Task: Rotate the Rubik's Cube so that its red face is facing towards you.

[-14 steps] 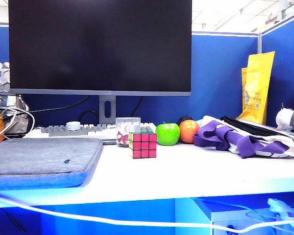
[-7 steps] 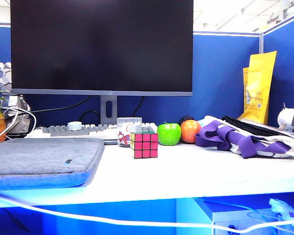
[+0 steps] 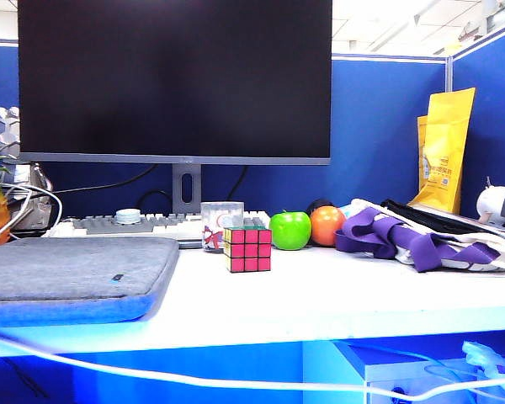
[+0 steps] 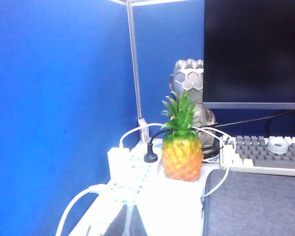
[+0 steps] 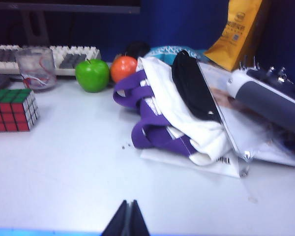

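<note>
Pinkish-red squares face the exterior camera: the red face [image 3: 250, 249] of the Rubik's Cube [image 3: 247, 248] is turned toward the front edge of the white desk [image 3: 320, 295], with its green side up. The cube stands just in front of a clear glass cup [image 3: 220, 221], with a green apple [image 3: 289, 230] and an orange fruit [image 3: 326, 225] close by on the right, then a heap of purple and white cloth [image 3: 412, 236]. The right gripper [image 5: 127, 217] hovers well above desk height, pointing level toward the desk, well apart from the cube, its dark fingers pressed together with nothing between them. The left gripper [image 4: 129, 220] is likewise pinched closed on nothing, off by a small pineapple [image 4: 182, 147] and a power strip [image 4: 124, 169].
</note>
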You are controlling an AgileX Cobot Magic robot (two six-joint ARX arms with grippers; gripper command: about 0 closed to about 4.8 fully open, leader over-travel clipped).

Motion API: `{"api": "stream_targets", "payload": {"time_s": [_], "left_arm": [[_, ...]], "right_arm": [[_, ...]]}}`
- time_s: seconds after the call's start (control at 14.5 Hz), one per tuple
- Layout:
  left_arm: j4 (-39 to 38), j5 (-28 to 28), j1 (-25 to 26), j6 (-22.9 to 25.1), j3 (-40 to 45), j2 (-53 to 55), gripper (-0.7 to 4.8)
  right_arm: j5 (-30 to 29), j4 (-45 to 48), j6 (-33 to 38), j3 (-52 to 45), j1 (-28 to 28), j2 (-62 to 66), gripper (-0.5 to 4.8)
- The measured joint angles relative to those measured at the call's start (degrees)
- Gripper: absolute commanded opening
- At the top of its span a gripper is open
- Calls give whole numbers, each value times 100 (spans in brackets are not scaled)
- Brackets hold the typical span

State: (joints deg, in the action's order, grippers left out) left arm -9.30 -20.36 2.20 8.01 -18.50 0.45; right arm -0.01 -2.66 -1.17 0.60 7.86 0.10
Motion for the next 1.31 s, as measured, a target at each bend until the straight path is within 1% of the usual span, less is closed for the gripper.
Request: {"api": "stream_targets", "payload": {"time_s": [0.14, 0.35, 0.55, 0.62, 0.69, 0.83, 0.9, 0.97, 1.11, 1.31], "left_arm": [[-70, -2, 2, 0, 24, 0, -1], [-323, -2, 2, 2, 28, 0, -1], [-487, 55, 0, 2, 109, 0, -1], [-474, 356, -44, 2, 118, 0, -1], [-367, 988, -87, 2, 212, 0, -1], [-341, 2614, -129, 0, 619, 0, -1], [-153, 3239, -131, 4, 881, 0, -1], [111, 3536, -142, 4, 1067, 0, -1], [343, 3563, -142, 2, 1082, -2, -1], [396, 3582, -142, 4, 1209, -2, -1]], "right_arm": [[-9, -186, 0, 0, 2, 0, -1], [-103, -153, 0, 0, 31, 0, -1], [-730, -109, 0, 0, 63, 0, -1], [-852, -109, 0, 0, 151, 0, -1], [-883, -114, 0, 0, 251, 0, -1], [-892, -212, 0, 0, 509, 0, -1], [-905, -278, 0, 0, 592, 0, -1], [-918, -280, 0, 0, 603, 0, -1], [-986, -280, 0, 0, 601, 0, -1], [-1034, -278, 0, 0, 601, 0, -1]]}}
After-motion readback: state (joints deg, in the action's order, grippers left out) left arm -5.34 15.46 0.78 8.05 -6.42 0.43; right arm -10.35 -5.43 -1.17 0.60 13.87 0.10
